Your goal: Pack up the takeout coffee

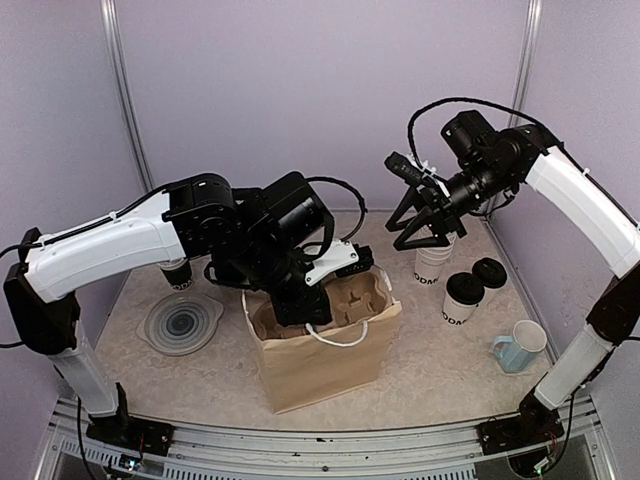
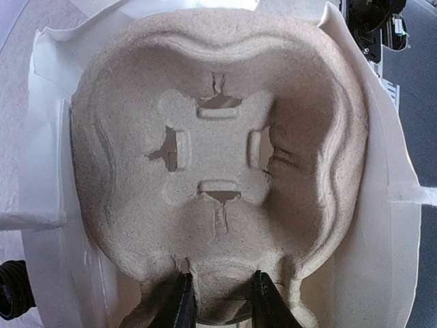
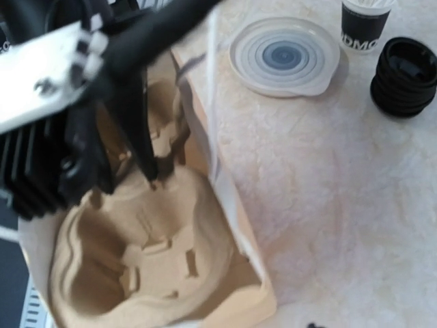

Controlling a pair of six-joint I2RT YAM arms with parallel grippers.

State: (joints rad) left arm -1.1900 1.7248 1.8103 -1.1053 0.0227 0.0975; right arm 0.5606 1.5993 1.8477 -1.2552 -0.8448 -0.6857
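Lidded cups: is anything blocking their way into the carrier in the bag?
Partly. The left gripper clamps the carrier's middle and overhangs its left side. The well nearer the cups looks open, with only the bag wall to lift over.

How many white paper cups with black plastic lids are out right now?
2, both at right: front lidded cup nearer the brown paper bag, rear lidded cup just behind. The arms may hide others.
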